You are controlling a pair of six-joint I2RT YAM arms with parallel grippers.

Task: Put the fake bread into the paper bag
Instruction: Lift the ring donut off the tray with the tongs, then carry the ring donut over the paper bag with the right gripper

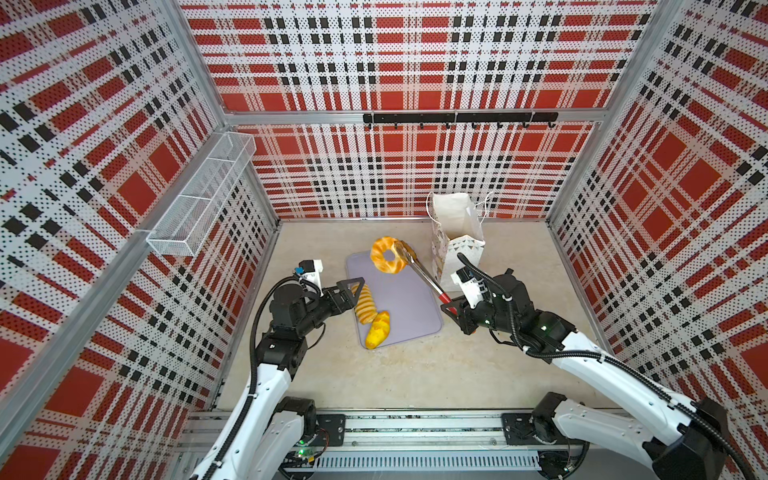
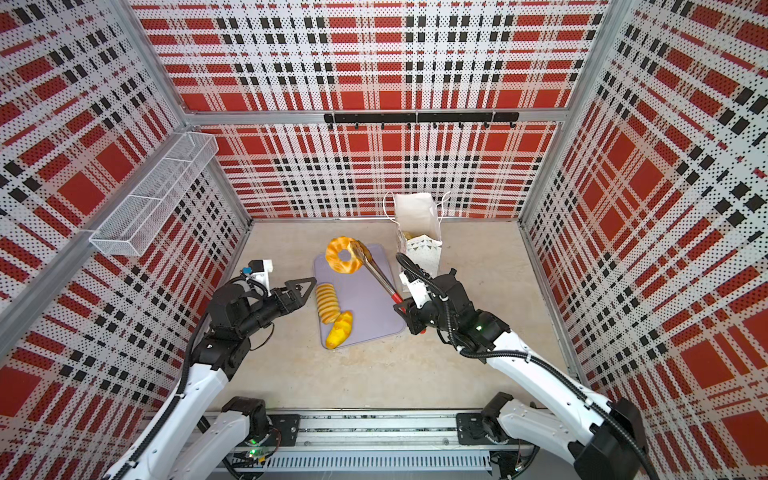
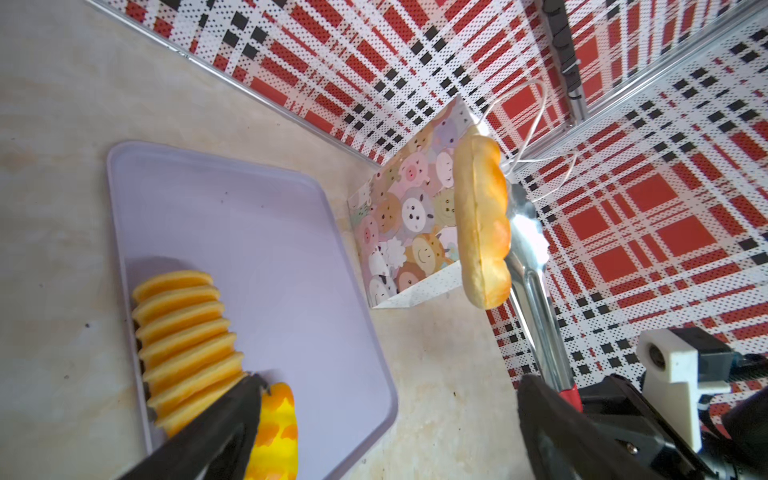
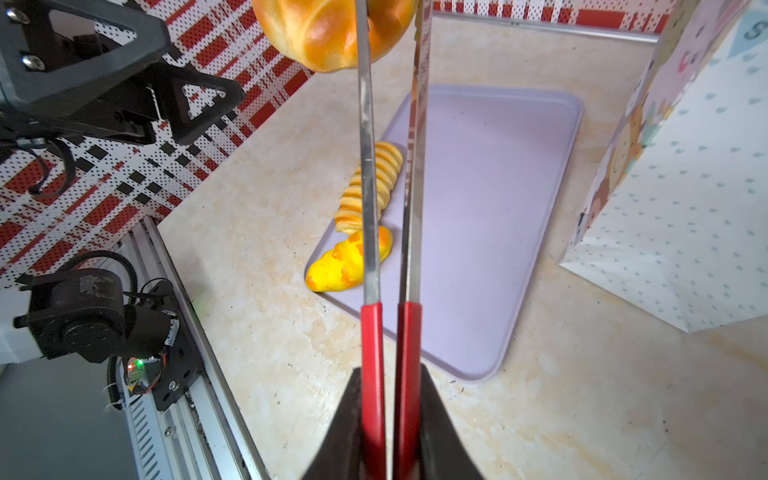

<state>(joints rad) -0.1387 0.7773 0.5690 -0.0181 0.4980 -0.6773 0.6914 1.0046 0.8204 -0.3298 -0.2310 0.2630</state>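
My right gripper point(image 4: 388, 374) is shut on the red handles of the metal tongs point(image 1: 419, 272). The tongs' tips pinch a golden ring-shaped fake bread point(image 1: 388, 254), which hangs in the air over the far end of the lavender tray point(image 1: 407, 299). The paper bag point(image 1: 457, 237) stands upright and open just to the right of it. A ribbed loaf point(image 1: 365, 304) and a yellow bun point(image 1: 378, 329) lie along the tray's left edge. My left gripper point(image 3: 390, 380) is open and empty beside the ribbed loaf point(image 3: 187, 332).
A white wire-mesh basket point(image 1: 199, 199) hangs on the left wall. A black hook rail point(image 1: 459, 117) runs along the back wall. Plaid walls close in three sides, and the arms' metal base rail point(image 1: 415, 428) runs along the front.
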